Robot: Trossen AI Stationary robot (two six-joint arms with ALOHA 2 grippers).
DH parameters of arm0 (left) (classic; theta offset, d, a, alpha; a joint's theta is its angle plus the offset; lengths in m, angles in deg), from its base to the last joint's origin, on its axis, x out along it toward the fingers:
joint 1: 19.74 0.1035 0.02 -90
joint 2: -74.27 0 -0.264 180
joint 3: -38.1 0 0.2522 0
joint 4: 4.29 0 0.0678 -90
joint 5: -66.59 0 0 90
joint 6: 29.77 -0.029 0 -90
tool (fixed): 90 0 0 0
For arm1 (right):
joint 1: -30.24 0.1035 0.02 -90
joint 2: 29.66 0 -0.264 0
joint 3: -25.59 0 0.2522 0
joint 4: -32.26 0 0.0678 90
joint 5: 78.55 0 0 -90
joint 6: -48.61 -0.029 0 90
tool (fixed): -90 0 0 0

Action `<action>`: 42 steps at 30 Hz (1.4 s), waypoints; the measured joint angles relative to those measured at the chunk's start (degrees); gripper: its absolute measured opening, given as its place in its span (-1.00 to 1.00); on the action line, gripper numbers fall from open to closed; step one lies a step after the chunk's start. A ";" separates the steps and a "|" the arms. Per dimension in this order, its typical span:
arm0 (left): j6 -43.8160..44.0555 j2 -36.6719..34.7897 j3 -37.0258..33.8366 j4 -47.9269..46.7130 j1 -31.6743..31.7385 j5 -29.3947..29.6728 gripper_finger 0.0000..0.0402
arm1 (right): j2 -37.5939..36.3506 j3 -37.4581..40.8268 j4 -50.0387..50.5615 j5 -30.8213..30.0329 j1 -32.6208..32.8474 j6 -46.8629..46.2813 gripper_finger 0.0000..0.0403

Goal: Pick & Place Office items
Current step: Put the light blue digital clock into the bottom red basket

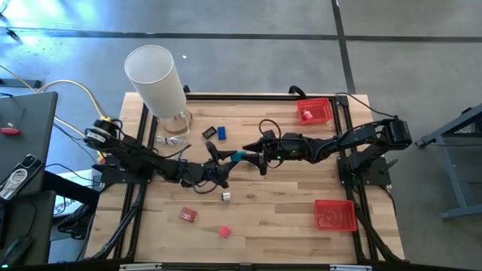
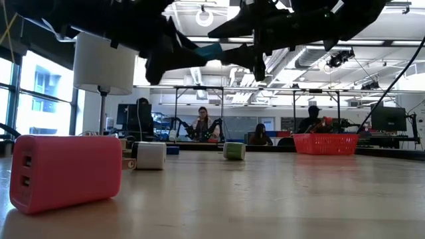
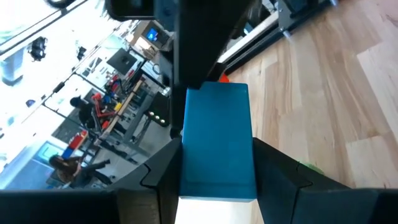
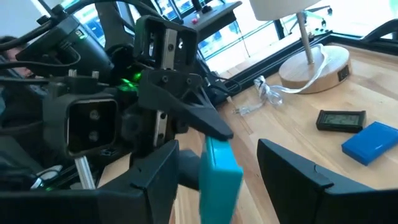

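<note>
My left gripper [image 1: 224, 167] pinched the teal block [image 1: 238, 156] in mid-air over the table [image 1: 286, 218] centre; my right gripper [image 1: 254, 157] sat w/ fingers spread either side of it, not clamped. No legible labels. Block's lower end cut off in right wrist view; the rest lay scattered, e.g. pink piece [image 1: 187, 215] nr the front edge.

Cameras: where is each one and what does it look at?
High view: above the table, looking down; both arms meet at the teal block.
Low view: at tabletop height, facing the room; arms overhead.
Left wrist view: on the left gripper, holding the teal block.
Right wrist view: on the right gripper, facing the left.
All share the block.
</note>
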 joint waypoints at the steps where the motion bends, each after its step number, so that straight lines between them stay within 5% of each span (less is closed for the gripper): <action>1: -0.65 0.72 0.56 -0.02 0.00 0.16 -0.24 | 0.00 0.01 0.26 0.12 0.00 0.01 0.02; 15: -2.36 2.70 2.44 0.31 0.00 4.54 -0.24 | 0.00 0.02 3.99 0.24 0.04 1.36 -0.01; 29: -2.66 2.70 2.40 -0.32 0.00 4.52 -0.24 | -0.01 0.02 4.09 0.42 0.04 4.55 -0.74; 42: -3.43 2.70 2.37 -0.23 -0.11 4.48 -0.18 | -0.02 0.00 4.20 2.78 0.00 5.90 -0.73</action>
